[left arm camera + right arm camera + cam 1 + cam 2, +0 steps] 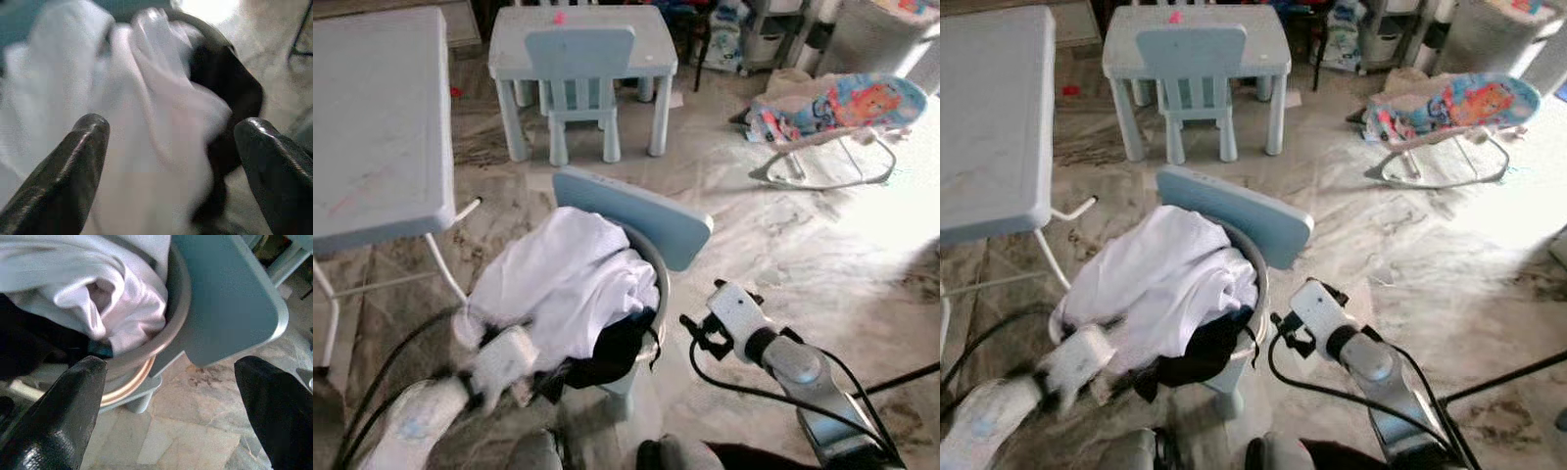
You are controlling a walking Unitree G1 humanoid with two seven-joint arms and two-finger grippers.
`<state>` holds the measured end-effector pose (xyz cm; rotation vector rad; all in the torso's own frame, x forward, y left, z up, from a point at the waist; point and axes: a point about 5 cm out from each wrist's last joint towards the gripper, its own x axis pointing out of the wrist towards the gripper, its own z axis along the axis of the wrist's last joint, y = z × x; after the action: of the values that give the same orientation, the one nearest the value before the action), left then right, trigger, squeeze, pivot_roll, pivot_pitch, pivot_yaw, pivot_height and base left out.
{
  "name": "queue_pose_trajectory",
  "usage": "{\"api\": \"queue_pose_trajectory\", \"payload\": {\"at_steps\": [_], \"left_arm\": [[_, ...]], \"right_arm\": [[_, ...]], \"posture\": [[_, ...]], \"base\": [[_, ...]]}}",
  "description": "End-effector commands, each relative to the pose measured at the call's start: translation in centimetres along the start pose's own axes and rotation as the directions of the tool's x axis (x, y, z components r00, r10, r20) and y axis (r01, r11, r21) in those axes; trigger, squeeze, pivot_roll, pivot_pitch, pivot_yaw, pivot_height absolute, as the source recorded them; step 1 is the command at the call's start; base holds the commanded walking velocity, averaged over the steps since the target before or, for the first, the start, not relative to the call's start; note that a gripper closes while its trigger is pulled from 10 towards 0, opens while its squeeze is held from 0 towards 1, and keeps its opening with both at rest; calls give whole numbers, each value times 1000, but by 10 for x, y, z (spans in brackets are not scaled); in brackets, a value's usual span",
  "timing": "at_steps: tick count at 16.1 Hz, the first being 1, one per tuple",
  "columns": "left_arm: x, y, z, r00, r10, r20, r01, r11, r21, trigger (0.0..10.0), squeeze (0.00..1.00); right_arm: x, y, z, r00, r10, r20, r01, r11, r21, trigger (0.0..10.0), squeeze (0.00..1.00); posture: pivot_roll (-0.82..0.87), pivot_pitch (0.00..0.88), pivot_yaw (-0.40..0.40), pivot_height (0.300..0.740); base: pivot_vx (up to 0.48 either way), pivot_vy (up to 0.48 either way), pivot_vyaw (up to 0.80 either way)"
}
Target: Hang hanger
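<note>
A grey basin point(659, 286) stands on the seat of a small blue chair point(641, 217) just in front of me. A white garment point(563, 279) is heaped in the basin and spills over its near rim. Under it lies a black garment point(622, 351). My left gripper point(171, 132) is open, with its fingers spread just before the white cloth and nothing between them. My right gripper point(171, 372) is open too. It hovers beside the basin's right rim, higher than the chair seat. I cannot make out a hanger among the clothes.
A white folding table point(382, 127) stands at the left. Further back are a small blue table point(582, 44) with a matching chair point(579, 69). A baby bouncer point(842, 113) sits at the back right. Open marble floor point(803, 245) lies to the right.
</note>
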<state>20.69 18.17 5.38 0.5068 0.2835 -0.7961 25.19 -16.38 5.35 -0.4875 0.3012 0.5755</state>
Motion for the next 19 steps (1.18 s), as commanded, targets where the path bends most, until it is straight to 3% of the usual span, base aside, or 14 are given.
{"api": "queue_pose_trajectory", "payload": {"at_steps": [1,5,9,11,12,16,19], "left_arm": [[7,-5,-5,999,-31,-40,31,1000,1,10000,1000],[24,-10,-8,994,-84,-70,88,995,55,10000,1000],[32,-18,-3,984,-163,-72,166,985,44,10000,1000],[32,-18,-6,984,-156,-83,162,985,62,10000,953],[35,-17,-8,983,-155,-96,163,983,84,10000,0],[48,-19,-11,978,-174,-115,185,979,87,10000,0],[56,-17,-10,978,-178,-113,188,978,90,10000,0]], "right_arm": [[-1,-1,-1,1000,-2,-3,2,1000,-10,10000,0],[-3,-2,-2,1000,-14,-6,14,1000,-9,10000,0],[-3,-1,-3,1000,-16,-4,16,1000,-7,10000,0],[-3,0,-2,1000,-16,-3,16,1000,-7,10000,0],[-2,0,-2,1000,-15,-1,15,1000,-7,10000,0],[-2,0,-2,1000,-12,-5,12,1000,27,10000,0],[-14,10,-18,994,73,-86,-65,994,87,10000,0]], "posture": [[-62,113,-46,740],[-79,111,-36,740],[-78,114,-32,740],[-76,115,-31,740],[-75,118,-32,740],[-86,116,-27,740],[-97,119,-24,740]], "base": [[0,0,0],[0,0,0],[0,0,0],[0,0,0],[0,0,0],[0,0,0],[0,0,0]]}}
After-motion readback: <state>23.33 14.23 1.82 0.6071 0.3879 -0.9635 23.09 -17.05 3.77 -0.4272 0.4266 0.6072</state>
